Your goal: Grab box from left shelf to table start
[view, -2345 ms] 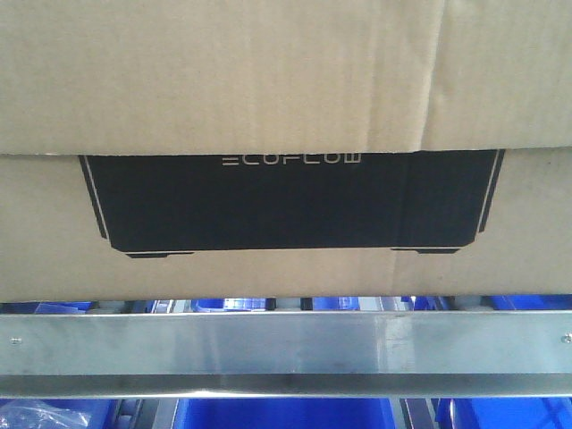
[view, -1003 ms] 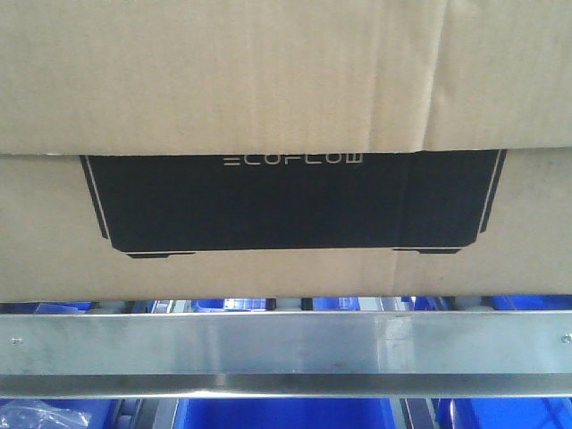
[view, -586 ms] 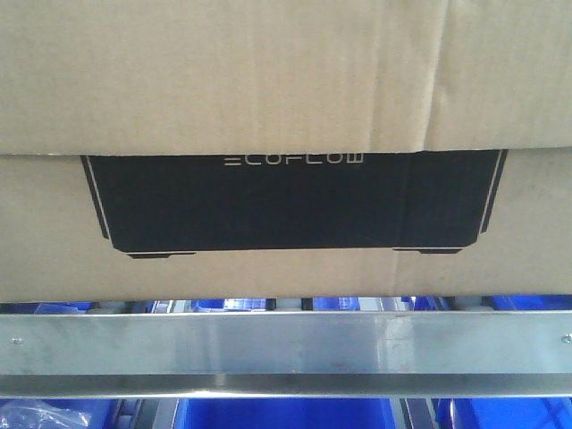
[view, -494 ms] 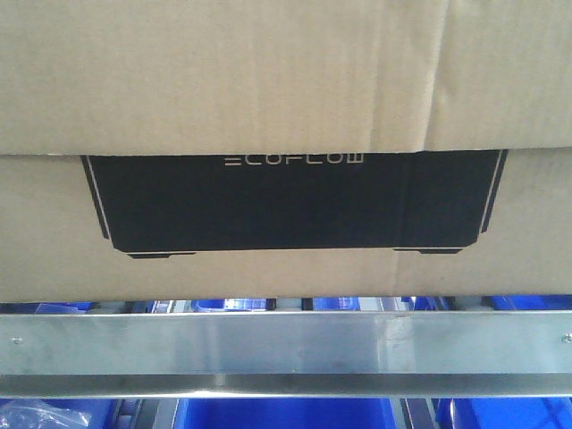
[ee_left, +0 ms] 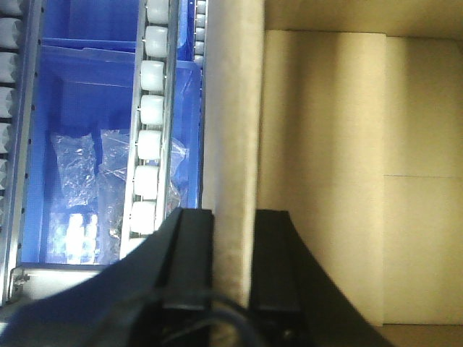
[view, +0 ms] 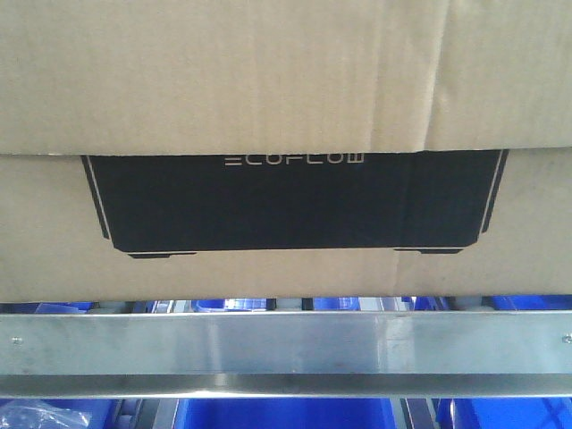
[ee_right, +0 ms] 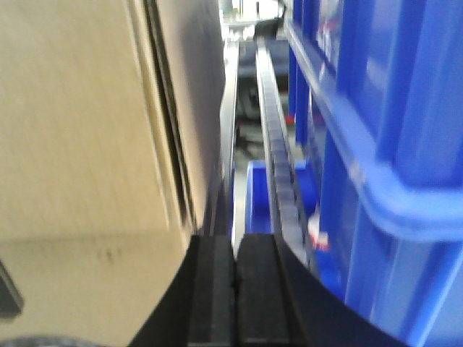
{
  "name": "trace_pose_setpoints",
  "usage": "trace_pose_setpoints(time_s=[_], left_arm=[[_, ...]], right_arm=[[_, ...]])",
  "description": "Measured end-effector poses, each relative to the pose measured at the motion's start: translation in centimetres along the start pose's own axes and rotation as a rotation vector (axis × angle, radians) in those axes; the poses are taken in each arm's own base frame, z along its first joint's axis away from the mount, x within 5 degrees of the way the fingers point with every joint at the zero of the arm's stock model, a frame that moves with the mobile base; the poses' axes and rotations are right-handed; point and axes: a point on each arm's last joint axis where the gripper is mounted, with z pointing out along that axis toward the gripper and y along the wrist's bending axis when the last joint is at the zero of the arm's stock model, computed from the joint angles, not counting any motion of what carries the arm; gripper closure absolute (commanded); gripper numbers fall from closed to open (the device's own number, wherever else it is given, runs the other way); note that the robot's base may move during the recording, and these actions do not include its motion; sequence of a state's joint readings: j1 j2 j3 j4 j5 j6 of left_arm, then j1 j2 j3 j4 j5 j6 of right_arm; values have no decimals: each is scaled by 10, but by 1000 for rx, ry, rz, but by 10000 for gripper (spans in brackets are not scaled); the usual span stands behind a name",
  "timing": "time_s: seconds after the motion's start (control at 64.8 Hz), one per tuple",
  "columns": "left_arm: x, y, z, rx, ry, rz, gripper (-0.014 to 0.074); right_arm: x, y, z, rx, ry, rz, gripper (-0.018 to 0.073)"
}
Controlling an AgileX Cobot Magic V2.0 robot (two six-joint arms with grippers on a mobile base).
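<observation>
The left gripper (ee_left: 233, 225) is closed on a wall of the box (ee_left: 325, 144): its two flat black fingers (ee_left: 192, 260) stand at the bottom centre of the left wrist view, one on each side of the upright cardboard edge, and both pads lie against it. To the right of that edge is the carton's plain tan inside, matte and faintly ribbed. To its left a track of white rollers (ee_left: 150, 130) runs up the frame over a glossy blue bin (ee_left: 87, 87) holding crinkled clear plastic bags (ee_left: 72, 166). The right gripper (ee_right: 234, 249) shows at the bottom centre of its own view with its ribbed black pads pressed together, only a thin seam between them and nothing visible in it. The box's tan side fills the left of that frame and smooth blue bins (ee_right: 391, 108) fill the right, blurred. In the front view the box (view: 268, 80) fills the upper two thirds. It is corrugated brown board with a matte black panel (view: 286, 206), thinly outlined in pale lines, under pale ECOFLOW lettering (view: 292, 161). It sits on the left shelf (view: 286, 350), whose wide brushed-steel front crosses the lower frame with a small screw (view: 15, 340) near its left end.
</observation>
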State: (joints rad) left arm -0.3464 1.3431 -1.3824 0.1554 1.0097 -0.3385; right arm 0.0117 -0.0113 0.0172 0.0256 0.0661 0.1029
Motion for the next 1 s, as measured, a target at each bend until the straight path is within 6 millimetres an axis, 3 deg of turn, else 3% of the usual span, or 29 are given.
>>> trace_pose_setpoints(time_s=[0.401, 0.771, 0.849, 1.003], left_arm=[[0, 0, 0, 2, 0, -1, 699], [0, 0, 0, 3, 0, -2, 699], [0, 0, 0, 3, 0, -2, 699], [0, 0, 0, 3, 0, -2, 699]], right_arm=[[-73, 11, -2, 19, 301, 15, 512], [-106, 17, -8, 3, 302, 2, 507], [-122, 19, -9, -3, 308, -24, 463], [-147, 23, 0, -6, 355, -52, 259]])
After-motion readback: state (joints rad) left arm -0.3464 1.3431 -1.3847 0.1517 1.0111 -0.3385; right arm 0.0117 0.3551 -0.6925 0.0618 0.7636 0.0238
